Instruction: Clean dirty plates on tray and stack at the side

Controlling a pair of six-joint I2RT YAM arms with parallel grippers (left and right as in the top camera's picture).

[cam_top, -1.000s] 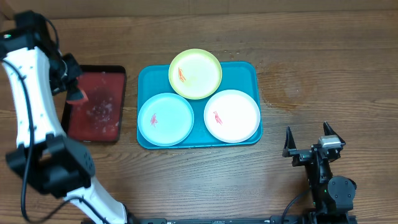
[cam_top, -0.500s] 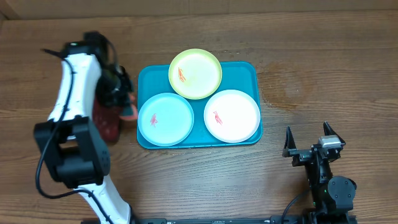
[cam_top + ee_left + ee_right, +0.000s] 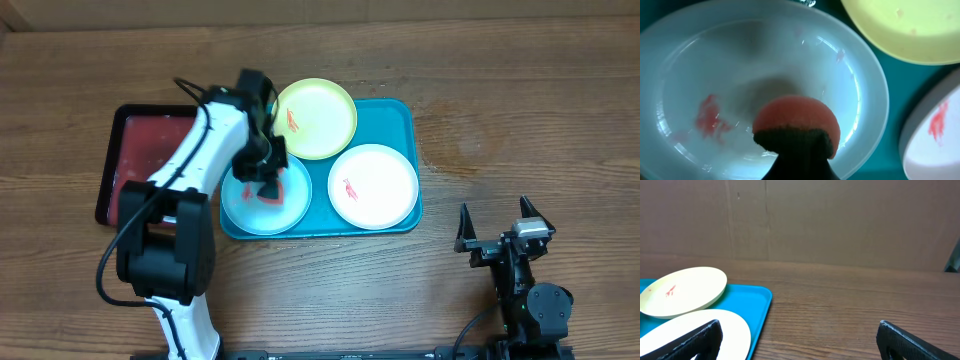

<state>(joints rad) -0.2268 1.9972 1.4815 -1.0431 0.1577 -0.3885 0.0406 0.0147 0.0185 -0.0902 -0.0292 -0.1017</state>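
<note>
The turquoise tray (image 3: 403,118) holds three plates. The yellow-green plate (image 3: 322,122) is at the back with a red smear. The white plate (image 3: 375,188) is front right with a smear. The mint-blue plate (image 3: 243,205) is front left. My left gripper (image 3: 268,185) is shut on a red-orange sponge (image 3: 799,116) with a dark side, just over the mint-blue plate (image 3: 740,60), right of its red smear (image 3: 707,117). The fingers are partly in view. My right gripper (image 3: 497,226) is open and empty above the table, right of the tray (image 3: 759,301).
A smaller dark red, black-rimmed tray (image 3: 145,160) lies left of the turquoise tray. A cardboard wall (image 3: 840,220) stands at the back of the table. The left arm reaches across the gap between the two trays.
My left arm has swung right from over the dark red tray to over the mint-blue plate, carrying the sponge. The right arm has not moved.
</note>
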